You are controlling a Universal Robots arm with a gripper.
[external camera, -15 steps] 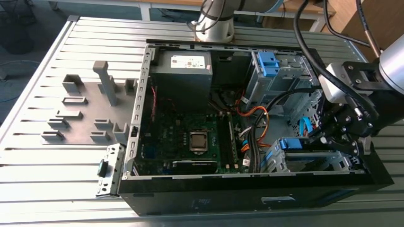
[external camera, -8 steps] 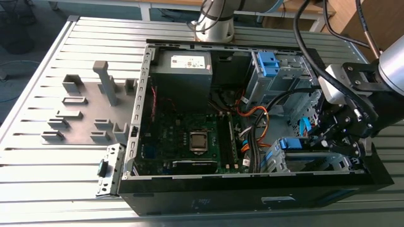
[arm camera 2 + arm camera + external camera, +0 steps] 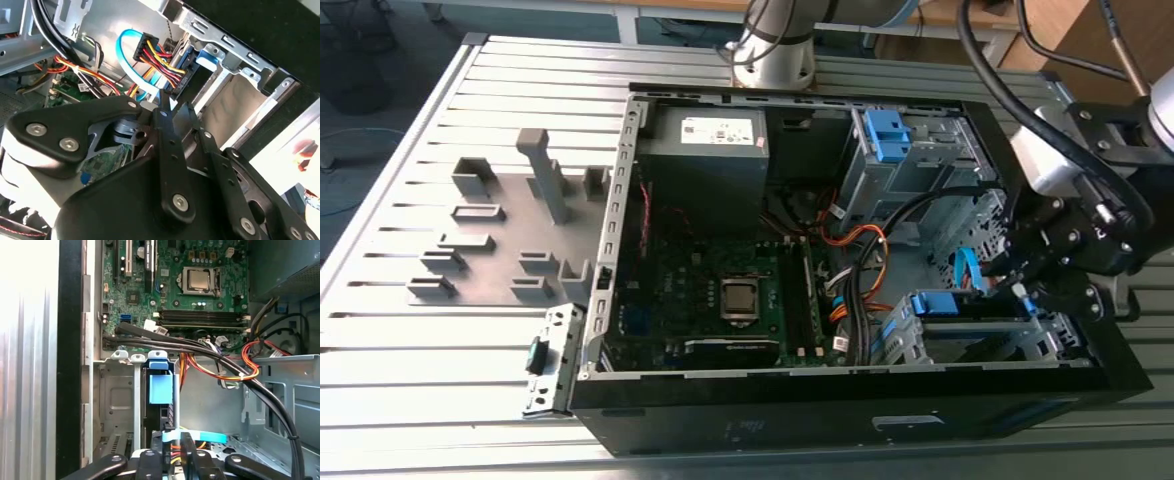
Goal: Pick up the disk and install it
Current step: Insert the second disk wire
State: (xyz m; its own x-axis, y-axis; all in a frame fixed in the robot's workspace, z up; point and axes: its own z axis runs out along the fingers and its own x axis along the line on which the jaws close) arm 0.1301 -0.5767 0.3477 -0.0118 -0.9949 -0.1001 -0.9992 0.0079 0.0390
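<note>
The disk [image 3: 161, 389] stands on edge inside the metal drive cage [image 3: 117, 395] at the case's front corner, its bright blue frame uppermost. In the exterior view the disk [image 3: 941, 302] shows as a blue strip in the cage [image 3: 987, 340] at the lower right. My gripper [image 3: 1021, 285] hangs just beside the cage, over the disk's rear end. In both wrist views the gripper [image 3: 186, 442] [image 3: 170, 102] is part open, its tip next to the power plug [image 3: 167, 65] with red, yellow and black wires. I cannot see anything held between the fingers.
The open computer case [image 3: 627, 250] lies on a slatted metal table [image 3: 454, 330]. Black cable bundles [image 3: 210, 352] and a light blue data cable [image 3: 122, 55] cross beside the cage. A second drive bay with a blue bracket [image 3: 887, 135] sits behind. A grey fixture plate [image 3: 507, 230] lies at the exterior view's left.
</note>
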